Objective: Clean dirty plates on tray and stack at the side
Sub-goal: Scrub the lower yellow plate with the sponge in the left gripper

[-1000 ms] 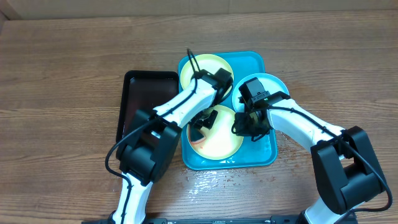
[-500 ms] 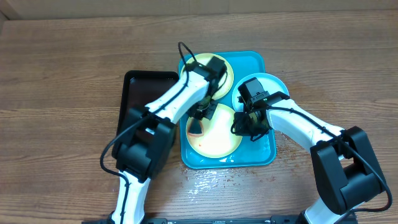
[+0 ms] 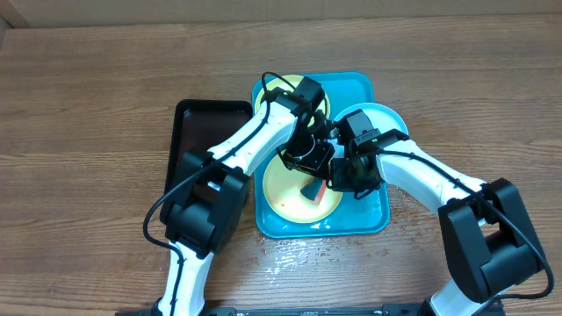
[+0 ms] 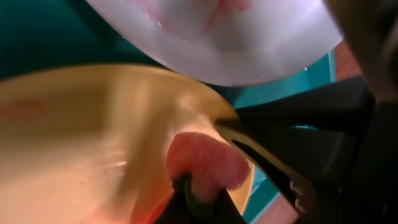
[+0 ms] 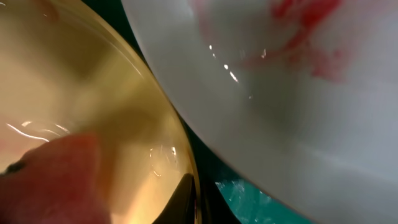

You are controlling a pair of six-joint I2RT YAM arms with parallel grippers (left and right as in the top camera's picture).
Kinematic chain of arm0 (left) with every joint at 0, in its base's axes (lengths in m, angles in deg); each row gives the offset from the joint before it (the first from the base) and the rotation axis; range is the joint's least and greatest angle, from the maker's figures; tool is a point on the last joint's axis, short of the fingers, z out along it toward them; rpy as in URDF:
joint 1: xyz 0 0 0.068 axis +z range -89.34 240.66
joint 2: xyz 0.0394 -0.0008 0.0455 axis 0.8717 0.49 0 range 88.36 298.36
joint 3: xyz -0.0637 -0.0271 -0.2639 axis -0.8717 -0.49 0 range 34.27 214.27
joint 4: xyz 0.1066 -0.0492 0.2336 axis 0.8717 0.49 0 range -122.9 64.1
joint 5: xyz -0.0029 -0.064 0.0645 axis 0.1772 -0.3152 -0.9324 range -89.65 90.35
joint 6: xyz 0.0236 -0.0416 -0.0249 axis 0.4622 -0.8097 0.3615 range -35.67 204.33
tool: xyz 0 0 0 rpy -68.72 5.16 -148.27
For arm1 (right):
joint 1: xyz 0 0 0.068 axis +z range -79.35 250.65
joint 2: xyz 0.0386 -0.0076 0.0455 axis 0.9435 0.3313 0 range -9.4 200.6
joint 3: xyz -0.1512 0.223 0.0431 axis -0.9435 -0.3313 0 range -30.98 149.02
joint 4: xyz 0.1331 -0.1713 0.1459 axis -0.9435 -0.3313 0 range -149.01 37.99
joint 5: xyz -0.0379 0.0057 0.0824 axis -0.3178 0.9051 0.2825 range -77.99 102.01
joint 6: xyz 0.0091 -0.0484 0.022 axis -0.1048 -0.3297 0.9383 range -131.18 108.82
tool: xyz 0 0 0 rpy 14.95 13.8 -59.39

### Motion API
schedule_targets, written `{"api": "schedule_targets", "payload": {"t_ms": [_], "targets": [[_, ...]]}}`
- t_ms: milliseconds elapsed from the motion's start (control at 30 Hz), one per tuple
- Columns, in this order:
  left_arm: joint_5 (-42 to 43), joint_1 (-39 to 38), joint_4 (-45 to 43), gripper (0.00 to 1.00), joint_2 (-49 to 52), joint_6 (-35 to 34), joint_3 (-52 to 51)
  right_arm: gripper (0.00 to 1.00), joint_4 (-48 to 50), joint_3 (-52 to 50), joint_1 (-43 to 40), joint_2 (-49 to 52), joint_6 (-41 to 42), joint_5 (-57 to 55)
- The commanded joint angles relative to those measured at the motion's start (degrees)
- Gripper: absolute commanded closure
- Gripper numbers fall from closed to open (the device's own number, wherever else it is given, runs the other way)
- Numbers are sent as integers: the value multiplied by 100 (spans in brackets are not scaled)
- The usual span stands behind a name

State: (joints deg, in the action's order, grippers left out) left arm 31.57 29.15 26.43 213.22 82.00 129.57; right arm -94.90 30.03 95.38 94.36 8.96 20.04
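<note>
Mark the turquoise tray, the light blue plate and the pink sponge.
turquoise tray (image 3: pixel 361 87), overhead view, bare far-right corner of its floor.
light blue plate (image 3: pixel 390 119), overhead view, uncovered far-right part.
pink sponge (image 4: pixel 205 165), left wrist view, middle of its fuzzy face.

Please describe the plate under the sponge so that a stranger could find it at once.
Look at the large turquoise rectangular plastic tray in the wooden table's middle. Of its three round plates, it is the pale yellow-green plate nearest the robot's base. Unlike the far yellow-green plate and the light blue plate, it carries the pink-red sponge.
</note>
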Motion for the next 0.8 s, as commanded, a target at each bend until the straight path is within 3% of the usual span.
{"api": "schedule_targets", "payload": {"t_ms": [0, 133, 433, 767], "targets": [[136, 11, 251, 96, 109, 133, 118, 96, -92, -107, -74, 52, -17, -605], [-697, 7, 562, 96, 109, -26, -2, 96, -92, -107, -74, 52, -17, -605], [-2361, 4, 195, 96, 109, -1071, -940, 96, -98, -107, -74, 52, -17, -605], [-3794, 170, 592, 96, 87, -1360, -374, 96, -92, -107, -74, 52, -17, -605]]}}
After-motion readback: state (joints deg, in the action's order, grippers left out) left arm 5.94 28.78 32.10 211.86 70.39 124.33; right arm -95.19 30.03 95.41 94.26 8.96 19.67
